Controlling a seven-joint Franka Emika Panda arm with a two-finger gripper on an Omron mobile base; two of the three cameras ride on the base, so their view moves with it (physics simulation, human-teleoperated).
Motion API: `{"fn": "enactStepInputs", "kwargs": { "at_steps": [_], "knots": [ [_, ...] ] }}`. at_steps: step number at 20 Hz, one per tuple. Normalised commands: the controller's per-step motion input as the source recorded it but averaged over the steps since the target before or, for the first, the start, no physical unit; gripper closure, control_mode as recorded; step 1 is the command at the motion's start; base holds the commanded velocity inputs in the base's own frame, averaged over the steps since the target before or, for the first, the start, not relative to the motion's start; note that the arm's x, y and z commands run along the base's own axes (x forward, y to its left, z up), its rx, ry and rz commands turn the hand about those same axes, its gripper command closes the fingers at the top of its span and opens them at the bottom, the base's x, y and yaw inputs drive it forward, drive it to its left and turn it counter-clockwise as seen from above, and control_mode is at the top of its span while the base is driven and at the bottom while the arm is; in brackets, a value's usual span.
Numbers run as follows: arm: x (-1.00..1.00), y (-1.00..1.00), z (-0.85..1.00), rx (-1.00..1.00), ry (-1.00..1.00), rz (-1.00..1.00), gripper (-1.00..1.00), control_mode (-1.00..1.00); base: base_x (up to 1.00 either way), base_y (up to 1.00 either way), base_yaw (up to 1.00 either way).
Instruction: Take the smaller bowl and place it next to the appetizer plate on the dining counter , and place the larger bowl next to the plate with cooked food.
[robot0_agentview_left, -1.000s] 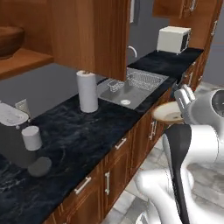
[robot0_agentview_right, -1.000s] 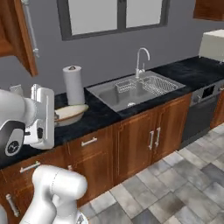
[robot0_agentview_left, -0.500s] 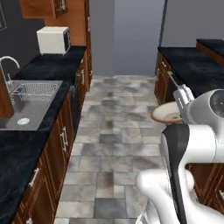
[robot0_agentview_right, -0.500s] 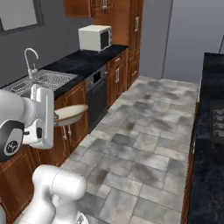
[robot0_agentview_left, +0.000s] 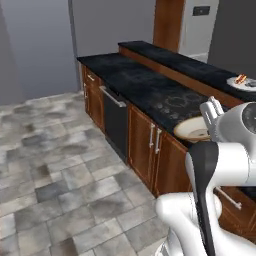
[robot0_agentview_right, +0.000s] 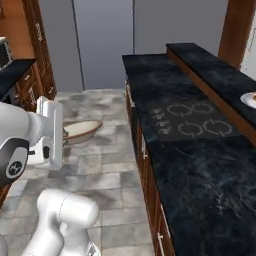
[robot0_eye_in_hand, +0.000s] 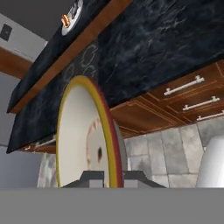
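The smaller bowl (robot0_agentview_left: 191, 128), cream inside and tan outside, hangs level in the air with my gripper (robot0_agentview_left: 209, 120) shut on its rim. In the right base view the smaller bowl (robot0_agentview_right: 80, 130) floats over the tiled floor, left of the lower counter, with the gripper (robot0_agentview_right: 64, 134) at its left edge. In the hand view the smaller bowl (robot0_eye_in_hand: 83, 135) stands edge-on between the fingertips of the gripper (robot0_eye_in_hand: 111, 177). The dining counter (robot0_agentview_left: 170, 55) is the raised black marble ledge behind. On it lies the appetizer plate (robot0_agentview_left: 241, 81) with a small orange-red food, far from the bowl.
A lower black counter with a cooktop (robot0_agentview_right: 190, 122) runs in front of the dining counter (robot0_agentview_right: 215, 70), over brown cabinets and a dark dishwasher front (robot0_agentview_left: 115, 122). The grey tiled floor (robot0_agentview_left: 55, 165) gives open room. The plate's rim (robot0_agentview_right: 248, 99) shows at the right edge.
The whole scene has swung from the sink counter, across the aisle, to the cooktop counter and the dining ledge, as the base turned. The bowl stays in the shut gripper.
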Motion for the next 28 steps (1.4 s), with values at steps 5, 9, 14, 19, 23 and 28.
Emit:
{"fn": "enactStepInputs", "kwargs": {
  "at_steps": [5, 9, 14, 19, 23, 28],
  "knots": [
    [0.0, 0.0, 0.0, 0.0, 0.0, 0.0, 1.0, 1.0, -0.11, 0.18, -0.75],
    [0.0, 0.0, 0.0, 0.0, 0.0, 0.0, 1.0, 1.0, -0.56, -0.5, -0.74],
    [0.0, 0.0, 0.0, 0.0, 0.0, 0.0, 1.0, 1.0, -0.72, -0.32, -0.73],
    [0.0, 0.0, 0.0, 0.0, 0.0, 0.0, 1.0, 1.0, -0.79, -0.35, -0.72],
    [0.0, 0.0, 0.0, 0.0, 0.0, 0.0, 1.0, 1.0, -0.79, -0.45, -0.7],
    [0.0, 0.0, 0.0, 0.0, 0.0, 0.0, 1.0, 1.0, -0.27, -1.0, -0.61]
  ]
}}
